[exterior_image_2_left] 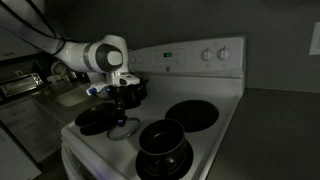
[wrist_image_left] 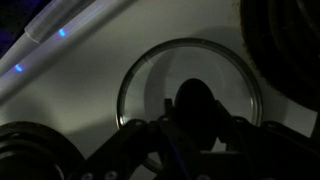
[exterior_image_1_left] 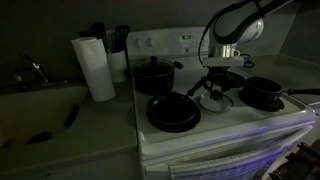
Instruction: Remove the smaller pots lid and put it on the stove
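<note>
The scene is dim. In the wrist view the lid (wrist_image_left: pixel 165 70) lies flat on the white top of the stove (wrist_image_left: pixel 90 90), its pale metal rim a full circle and its dark knob (wrist_image_left: pixel 195 100) at the middle. The pincer (wrist_image_left: pixel 192 135) comes in from the lower edge directly over that knob, with its dark fingers (wrist_image_left: pixel 135 135) on either side. They are clamped on the knob. In an exterior view the pincer (exterior_image_1_left: pixel 214 88) hangs straight down from the arm over the lid (exterior_image_1_left: pixel 213 100). The lid sits on the stove (exterior_image_1_left: pixel 230 125) between the burners, with the frying pan (exterior_image_1_left: pixel 173 112) on one side and the smaller pot (exterior_image_1_left: pixel 262 93) on the other, apart from both. The smaller pot stands uncovered, its long handle pointing away from the lid. The taller pot (exterior_image_1_left: pixel 155 75) stands on a back burner near the raised panel. A paper towel roll (exterior_image_1_left: pixel 97 68) stands upright on the worktop (exterior_image_1_left: pixel 100 135) just beside the stove. In an exterior view the pincer (exterior_image_2_left: pixel 119 108) is low over the stove (exterior_image_2_left: pixel 215 135), between the frying pan (exterior_image_2_left: pixel 97 120) and the smaller pot (exterior_image_2_left: pixel 163 150).
</note>
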